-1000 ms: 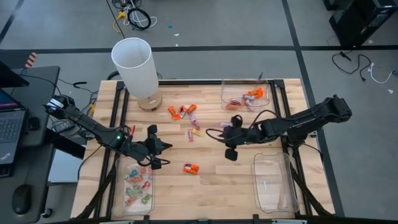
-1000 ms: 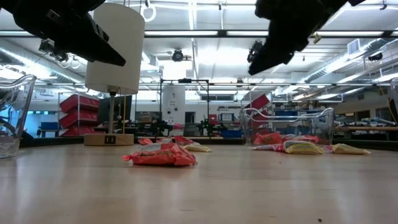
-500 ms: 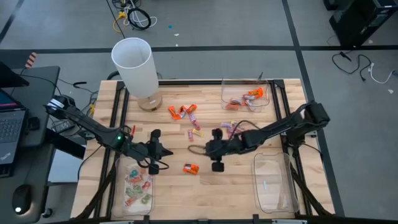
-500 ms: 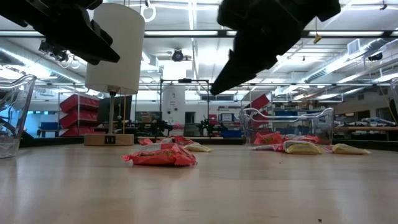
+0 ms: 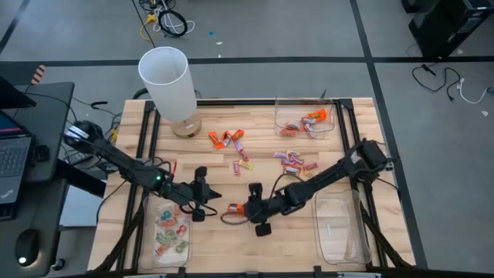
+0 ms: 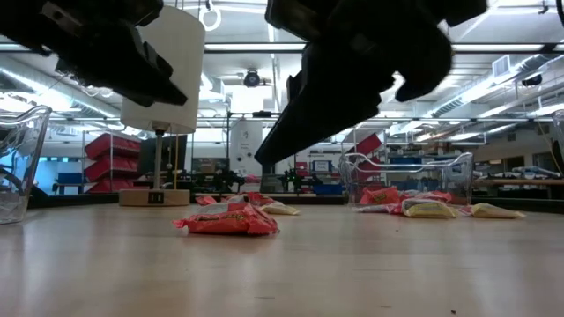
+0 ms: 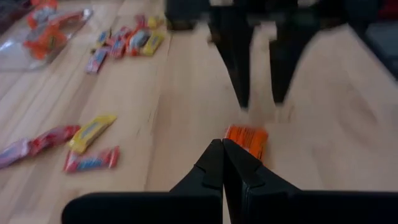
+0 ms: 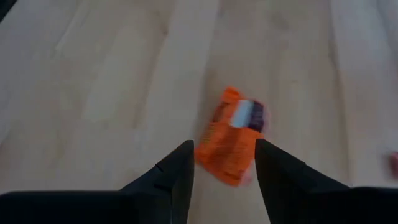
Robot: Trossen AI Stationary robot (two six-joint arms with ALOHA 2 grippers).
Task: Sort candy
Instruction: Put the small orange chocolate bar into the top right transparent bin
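Right end effector (image 8: 221,163) hangs over the counter (image 5: 255,243) w/ its fingers spread apart, straddling a lone orange candy (image 8: 232,136) w/o touching it; nothing is held. In the high view this end effector (image 5: 245,208) sits near the counter's middle, toward the front edge, and the orange candy (image 5: 235,208) is partly covered by it, though most of it shows. Left end effector (image 7: 222,163) has its fingers pressed fully together, empty, aimed at the same orange piece from the opposite side; in the high view it (image 5: 212,196) is just beside the front-left tray (image 5: 186,249), which holds pale green-and-pink sweets. Low view: both arms are dark silhouettes cut off by the top edge, fingertips hard to make out; the orange candy (image 6: 227,220) lies flat on the wood below them. More candy is scattered: an orange cluster (image 5: 226,138) near the white cylinder (image 5: 167,82), a few pink-and-yellow pieces (image 5: 241,161) mid-counter, another small group (image 5: 293,161) farther right. The back-right tray (image 5: 281,120) holds orange sweets; wrappers too small to read. The front-right tray (image 5: 353,247) is in clear view. The left wrist view is blurred; the right arm's fingers show as two dark smeared posts above the orange candy.
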